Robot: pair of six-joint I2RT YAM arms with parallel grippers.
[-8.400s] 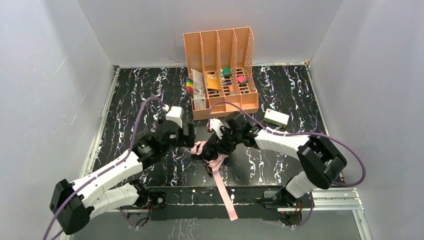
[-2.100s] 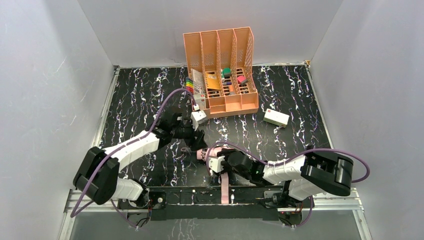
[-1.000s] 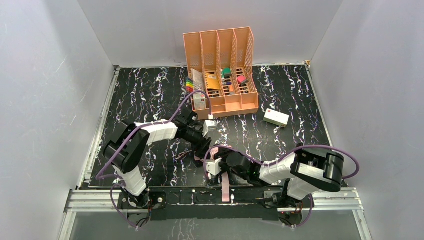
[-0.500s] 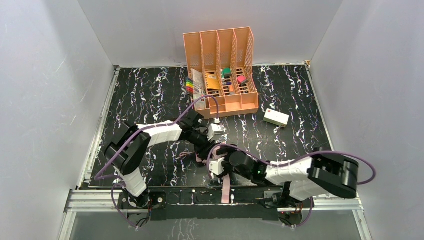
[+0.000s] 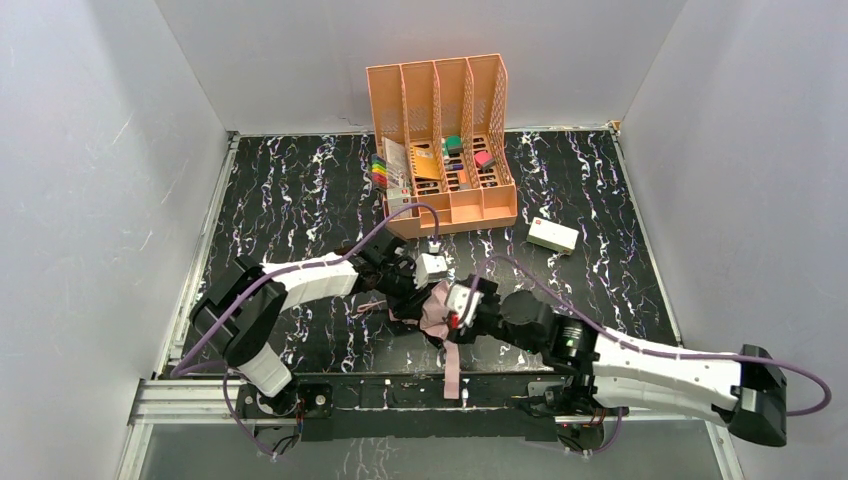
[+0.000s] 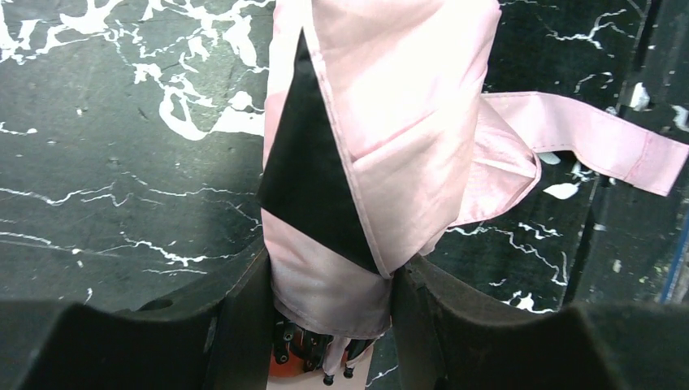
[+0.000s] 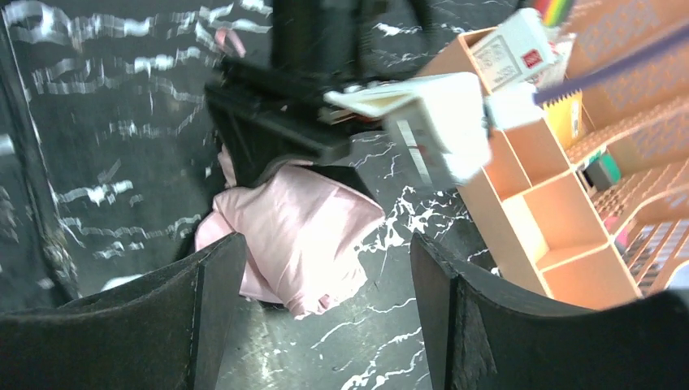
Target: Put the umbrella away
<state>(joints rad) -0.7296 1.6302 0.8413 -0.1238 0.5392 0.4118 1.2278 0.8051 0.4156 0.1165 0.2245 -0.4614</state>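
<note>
1. Left of centre in the overhead view, the left hand (image 6: 329,284) pinches one end of the umbrella (image 6: 382,122).
2. At lower centre, the umbrella lies on the tabletop (image 5: 280,190), its canopy gathered but rumpled. Its strap (image 5: 452,365) trails loose over the near edge.
3. Just right of it, the right hand (image 7: 321,252) is spread and grips nothing.
4. Collapsing looks done; smoothing the folds, wrapping the strap and stowing it seem left to do.
</note>
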